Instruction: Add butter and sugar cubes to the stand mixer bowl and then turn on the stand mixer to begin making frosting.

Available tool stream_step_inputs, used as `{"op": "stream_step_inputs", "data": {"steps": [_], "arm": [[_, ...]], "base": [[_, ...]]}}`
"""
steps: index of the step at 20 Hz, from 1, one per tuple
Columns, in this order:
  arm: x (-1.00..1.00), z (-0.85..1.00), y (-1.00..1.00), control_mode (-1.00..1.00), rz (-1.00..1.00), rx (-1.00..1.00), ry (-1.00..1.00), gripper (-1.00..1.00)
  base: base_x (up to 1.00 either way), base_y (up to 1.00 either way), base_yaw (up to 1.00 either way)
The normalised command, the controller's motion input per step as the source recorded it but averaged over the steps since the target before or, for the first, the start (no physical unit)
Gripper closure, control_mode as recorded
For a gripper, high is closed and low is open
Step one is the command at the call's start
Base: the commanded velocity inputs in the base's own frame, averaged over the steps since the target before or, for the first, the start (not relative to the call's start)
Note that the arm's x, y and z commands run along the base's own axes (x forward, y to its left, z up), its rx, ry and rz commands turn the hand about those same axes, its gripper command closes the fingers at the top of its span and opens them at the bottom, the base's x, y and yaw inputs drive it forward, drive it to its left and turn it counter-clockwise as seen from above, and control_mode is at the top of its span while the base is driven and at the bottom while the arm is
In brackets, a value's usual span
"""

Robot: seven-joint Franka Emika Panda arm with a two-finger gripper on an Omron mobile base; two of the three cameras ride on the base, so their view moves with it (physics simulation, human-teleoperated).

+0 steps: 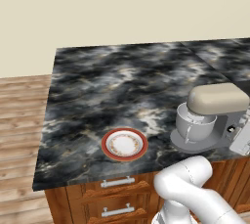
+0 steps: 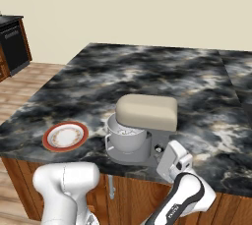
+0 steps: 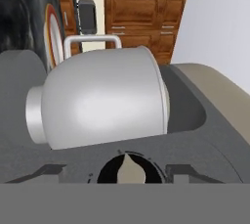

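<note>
**Hand at the mixer knob, bowl seated under the head**

Stand mixer point(image 2: 142, 130) sits near the front edge of the dark marbled counter point(image 2: 162, 71), right of the red-rimmed plate point(image 2: 65, 136) and apart from it. Long axis runs along the counter edge: beige head point(image 2: 146, 112) points toward the plate, grey column at the far end from it. Head is down, lying level over the bowl.

Stand mixer bowl point(image 2: 126, 138) is upright on the round grey base, mouth up under the head, handle on the plate-facing side. In the hand view the bowl point(image 3: 100, 105) appears rolled onto its side — that's camera roll, not the bowl. Handle loop point(image 3: 93, 39) shows toward that view's top, plate rim behind it.

Small knob point(image 3: 128, 167) on the grey body sits right at the bottom centre of the hand view, pale pointer on a dark dial, very near the camera. In the right base view the knob point(image 2: 158, 148) is just beside the white hand.

Gripper point(image 2: 167, 157) is low at the column side of the mixer, pointing at the knob. Fingertips are hidden behind the hand body and not distinguishable in the hand view — can't tell if the jaws are apart, together or on the knob.

Hard to make out: bowl contents mostly covered by the head; a whisk-like pattern is faintly visible inside. In the left base view the mixer point(image 1: 212, 120) is cut off at the right edge, with a white piece of the hand alongside.
</note>
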Motion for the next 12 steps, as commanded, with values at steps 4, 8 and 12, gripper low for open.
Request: {"op": "stream_step_inputs", "data": {"steps": [4, 8, 12], "arm": [[0.13, 0.0, 0.0, -1.0, 0.0, 0.0, 0.0, 1.0], [0.14, 0.0, 0.0, -1.0, 0.0, 0.0, 0.0, 1.0], [0.14, 0.03, -0.01, -1.0, 0.0, 0.0, 0.0, 1.0]], "base": [[0.0, 0.0, 0.0], [0.0, 0.0, 0.0], [0.0, 0.0, 0.0]]}}
